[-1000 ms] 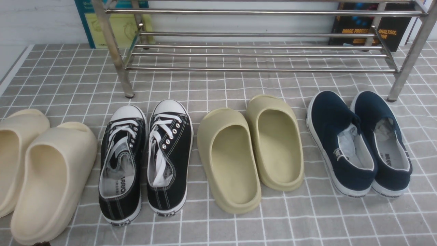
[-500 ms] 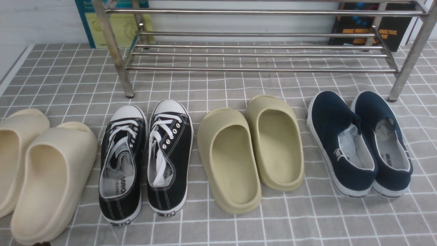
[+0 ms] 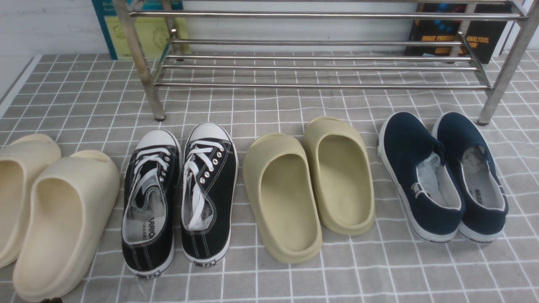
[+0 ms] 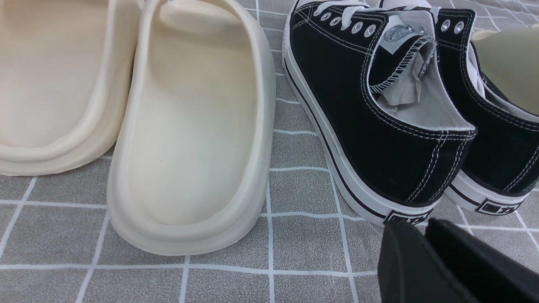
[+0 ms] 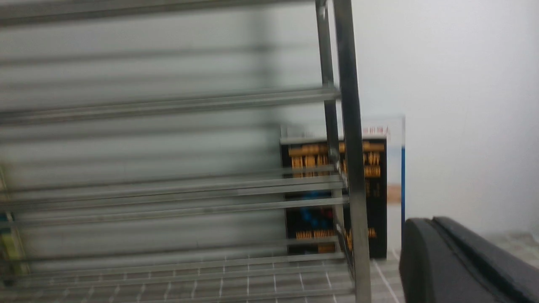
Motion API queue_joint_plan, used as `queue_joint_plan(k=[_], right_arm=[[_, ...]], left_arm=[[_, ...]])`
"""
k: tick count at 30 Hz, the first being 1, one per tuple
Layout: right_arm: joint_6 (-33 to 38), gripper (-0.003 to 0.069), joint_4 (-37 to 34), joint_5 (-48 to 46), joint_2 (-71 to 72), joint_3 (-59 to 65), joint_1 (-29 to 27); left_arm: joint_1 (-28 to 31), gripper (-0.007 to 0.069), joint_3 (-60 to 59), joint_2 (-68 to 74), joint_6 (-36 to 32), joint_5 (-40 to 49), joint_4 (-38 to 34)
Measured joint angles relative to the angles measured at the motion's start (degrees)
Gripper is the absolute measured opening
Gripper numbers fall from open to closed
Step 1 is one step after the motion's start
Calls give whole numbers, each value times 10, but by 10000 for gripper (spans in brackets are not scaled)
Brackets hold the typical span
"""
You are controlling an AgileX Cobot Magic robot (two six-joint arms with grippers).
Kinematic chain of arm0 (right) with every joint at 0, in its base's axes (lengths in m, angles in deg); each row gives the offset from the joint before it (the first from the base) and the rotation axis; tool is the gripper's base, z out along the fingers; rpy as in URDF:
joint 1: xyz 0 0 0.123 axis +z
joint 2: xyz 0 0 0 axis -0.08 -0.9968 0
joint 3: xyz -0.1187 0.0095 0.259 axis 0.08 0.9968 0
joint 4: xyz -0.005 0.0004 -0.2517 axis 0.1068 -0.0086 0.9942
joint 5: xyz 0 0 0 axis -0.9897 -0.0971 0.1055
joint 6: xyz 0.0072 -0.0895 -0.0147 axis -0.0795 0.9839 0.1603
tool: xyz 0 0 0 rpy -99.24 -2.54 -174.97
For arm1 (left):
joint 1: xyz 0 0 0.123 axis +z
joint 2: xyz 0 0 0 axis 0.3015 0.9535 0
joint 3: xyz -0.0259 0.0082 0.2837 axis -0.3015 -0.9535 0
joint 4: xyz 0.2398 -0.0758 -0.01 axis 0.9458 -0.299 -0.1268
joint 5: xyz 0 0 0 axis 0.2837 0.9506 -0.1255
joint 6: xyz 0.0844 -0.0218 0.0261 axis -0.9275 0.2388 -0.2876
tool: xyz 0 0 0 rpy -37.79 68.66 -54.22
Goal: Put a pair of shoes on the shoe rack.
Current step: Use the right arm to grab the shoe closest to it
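While scanning from the left, find left hand (image 4: 425,229) pressed together, low behind black sneakers (image 3: 206,198). Past olive slides (image 3: 282,198) on checked worktop (image 3: 269,282), find pair of shoes (image 3: 404,143): navy canvas, white soles, grey insoles, paper stuffing, side by side, toes toward shoe rack (image 3: 294,15), beside its right leg. Rightmost, see right hand (image 5: 433,221) likewise closed, facing shoe rack.

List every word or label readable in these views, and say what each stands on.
"IMAGE PROCES" and "ANALYSIS,": orange print on the black book; the rest is covered.
"ARRIO": on the insole of the left black sneaker, with both ends of the word cut off. Its heel tag is blurred.
Teal book: title cut off, unreadable.
Right navy shoe: insole print too small to read.
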Motion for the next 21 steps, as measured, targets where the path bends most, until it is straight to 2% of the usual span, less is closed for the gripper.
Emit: queue_joint_plan(k=[6,9,11,12,14,18,19,21], right_arm=[[-4,9,0,-46,-176,-50,5],[-5,11,0,-153,-263,-96,33],[3,15,0,-271,-340,-155,69],[5,16,0,-281,-346,-166,74],[16,41,0,-378,-420,-232,111],[19,129,0,-427,-483,-287,145],[20,204,0,-430,-505,-304,165],[21,296,0,-423,-531,-311,187]], left_arm=[[0,78,0,0,0,0,0],[0,80,0,0,0,0,0],[0,82,0,0,0,0,0],[0,82,0,0,0,0,0],[0,87,0,0,0,0,0],[0,92,0,0,0,0,0],[0,92,0,0,0,0,0],[0,92,0,0,0,0,0]])
